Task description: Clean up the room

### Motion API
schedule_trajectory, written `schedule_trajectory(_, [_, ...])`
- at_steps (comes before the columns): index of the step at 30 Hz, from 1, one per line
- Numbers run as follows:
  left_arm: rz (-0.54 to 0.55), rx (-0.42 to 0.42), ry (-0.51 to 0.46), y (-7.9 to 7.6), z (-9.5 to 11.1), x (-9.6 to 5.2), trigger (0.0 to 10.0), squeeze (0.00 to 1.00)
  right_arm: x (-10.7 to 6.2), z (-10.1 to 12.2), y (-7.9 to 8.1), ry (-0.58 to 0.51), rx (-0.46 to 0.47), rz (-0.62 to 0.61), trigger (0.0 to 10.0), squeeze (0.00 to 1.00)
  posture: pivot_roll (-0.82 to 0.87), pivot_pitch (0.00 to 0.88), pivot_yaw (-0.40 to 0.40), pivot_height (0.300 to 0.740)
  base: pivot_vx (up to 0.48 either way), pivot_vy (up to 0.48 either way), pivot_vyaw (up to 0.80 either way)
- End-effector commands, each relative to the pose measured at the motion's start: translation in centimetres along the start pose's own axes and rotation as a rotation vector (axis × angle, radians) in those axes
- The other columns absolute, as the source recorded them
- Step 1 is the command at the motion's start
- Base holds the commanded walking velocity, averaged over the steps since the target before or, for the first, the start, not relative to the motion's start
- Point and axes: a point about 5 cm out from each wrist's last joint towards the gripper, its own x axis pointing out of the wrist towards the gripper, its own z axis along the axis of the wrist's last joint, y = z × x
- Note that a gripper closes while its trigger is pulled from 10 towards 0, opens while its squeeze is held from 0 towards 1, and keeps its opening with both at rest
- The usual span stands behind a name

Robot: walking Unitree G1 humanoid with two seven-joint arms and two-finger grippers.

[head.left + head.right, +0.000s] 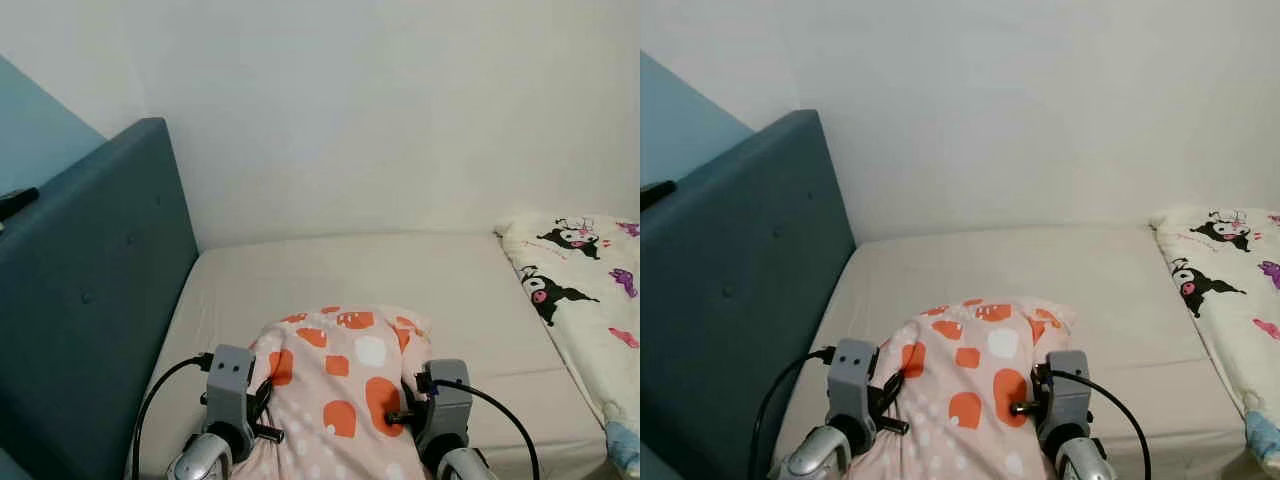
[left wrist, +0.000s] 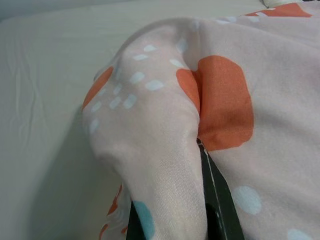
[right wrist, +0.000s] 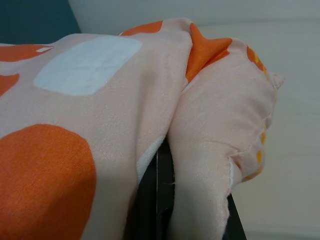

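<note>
Pink pillow (image 1: 340, 390) pinched between left tool (image 2: 200, 210) and right tool (image 3: 195, 200).

A soft, matt cotton-like pillow (image 1: 340, 390), pink with orange and white patches, is pinched by matt black fingers (image 2: 220, 200). A smooth beige sheet (image 1: 400, 270) and, at nine o'clock, a tufted teal fabric headboard (image 1: 90, 290) are seen.

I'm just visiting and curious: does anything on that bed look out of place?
Only the pillow: both grippers, left and right, pinch it above the sheet-covered mattress, away from the headboard.
</note>
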Motion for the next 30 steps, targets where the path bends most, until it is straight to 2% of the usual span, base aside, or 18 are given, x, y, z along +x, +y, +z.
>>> schedule_trajectory(1, [-0.018, -0.006, -0.050, -0.39, 0.72, 0.24, 10.0, 0.00, 0.23, 1.09, 0.67, -0.065, -0.004, 0.033, 10.0, 0.00, -0.01, 0.114, 0.001, 0.724, 0.270, 0.000, 0.00])
schedule_trajectory(30, [-0.014, -0.019, -0.053, -0.23, 0.65, 0.14, 10.0, 0.00, 0.24, 1.07, 0.62, -0.057, -0.009, 0.043, 10.0, 0.00, -0.01, 0.116, -0.009, 0.724, 0.267, 0.000, 0.00])
